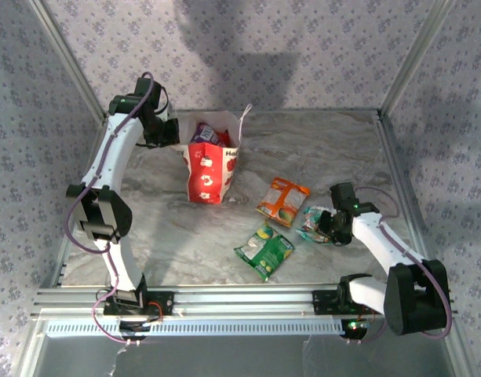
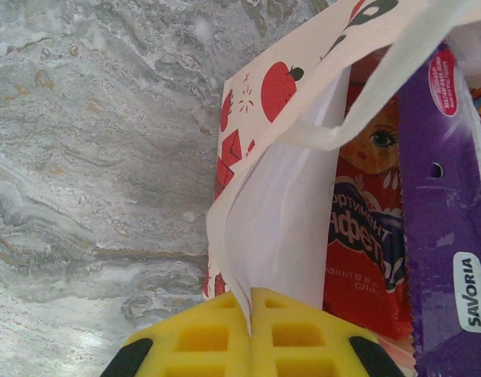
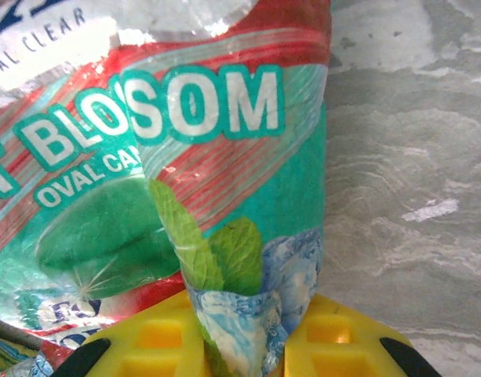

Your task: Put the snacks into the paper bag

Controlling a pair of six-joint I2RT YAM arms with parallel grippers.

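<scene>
Your left arm stretches far out and bends over. Its left gripper (image 2: 251, 302) is pinched tight on the white rim of the paper bag (image 1: 209, 169), which stands just to its right. Your right arm is folded low, and the right gripper (image 3: 242, 320) squeezes the bottom edge of the teal packet (image 3: 224, 157). You have one bag and five packets. A red packet (image 2: 366, 236) and a purple packet (image 2: 448, 228) sit inside the bag. An orange packet (image 1: 282, 202) lies just left of the right gripper. A green packet (image 1: 264, 250) lies left of it too, nearer the arm bases. The table (image 1: 169, 228) is grey and swirly like stone. The walls (image 1: 303, 55) have little purple flowers.
</scene>
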